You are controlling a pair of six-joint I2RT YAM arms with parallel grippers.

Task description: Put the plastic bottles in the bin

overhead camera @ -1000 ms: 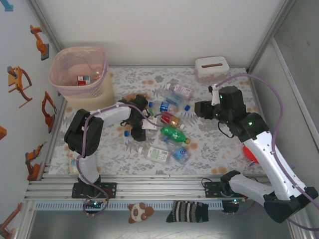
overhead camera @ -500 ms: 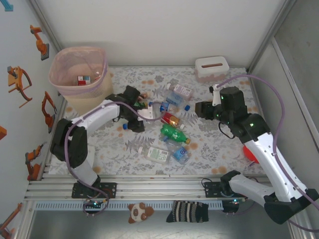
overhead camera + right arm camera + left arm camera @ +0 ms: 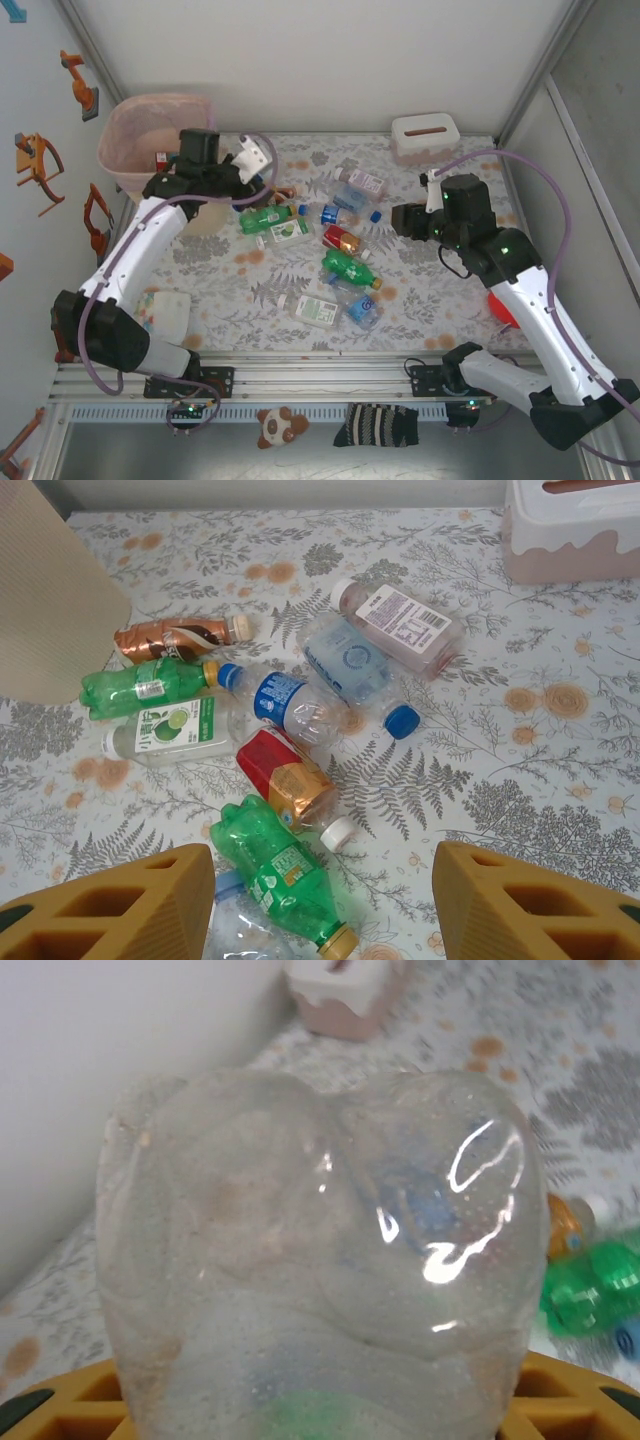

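My left gripper (image 3: 252, 158) is clamped on a clear bottle (image 3: 320, 1220); what looks like its base faces my wrist lens, so I judge the long axis runs out along my fingers; cap and label are hard to make out through it. The bin (image 3: 150, 98) lies just beside that gripper, to the left in the top view; my left arm is much the nearer; whether the bottle is over the rim I cannot tell. My right gripper (image 3: 322, 880) hangs wide apart above the loose bottles (image 3: 300, 710) mid-table, well apart from the bin.
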